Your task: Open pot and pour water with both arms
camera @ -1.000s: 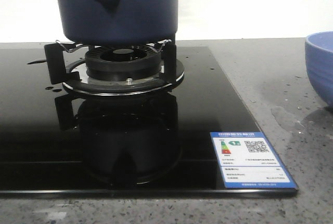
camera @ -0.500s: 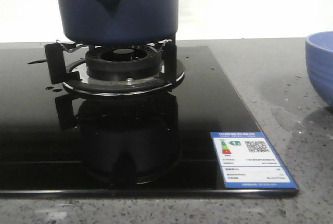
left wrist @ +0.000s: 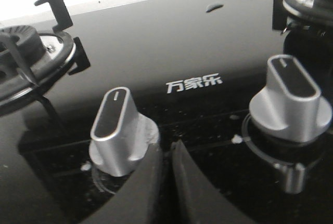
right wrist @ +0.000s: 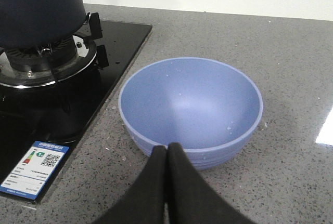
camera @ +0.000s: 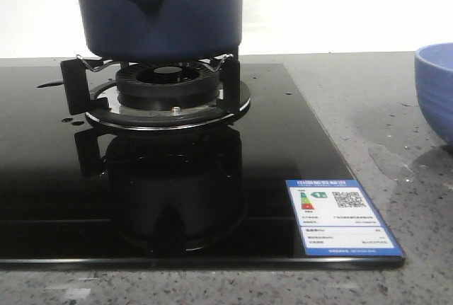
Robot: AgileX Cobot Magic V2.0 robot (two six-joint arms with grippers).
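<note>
Since neither claw has hold of anything, my read is the task sits at the start: lid step not begun, nothing poured. Near first: left claw (left wrist: 165,154) has its fingers nearly together, a thin gap between the tips, empty, low over the front of the hob (camera: 297,142) between two silver knobs, close to the left knob (left wrist: 118,130); the other knob (left wrist: 290,99) sits off to its right. Right claw (right wrist: 166,154) is pressed closed, empty, hovering on the near side of the light blue bowl (right wrist: 191,104) on the grey desk (right wrist: 291,68), right of the hob. Farther back, the pot (camera: 159,11) sits on the burner grate (camera: 166,89), handle stub toward the camera; its top is cropped, so lid state unknown. Next move likely needs one claw to rise, open, and reach far to the pot top.
</note>
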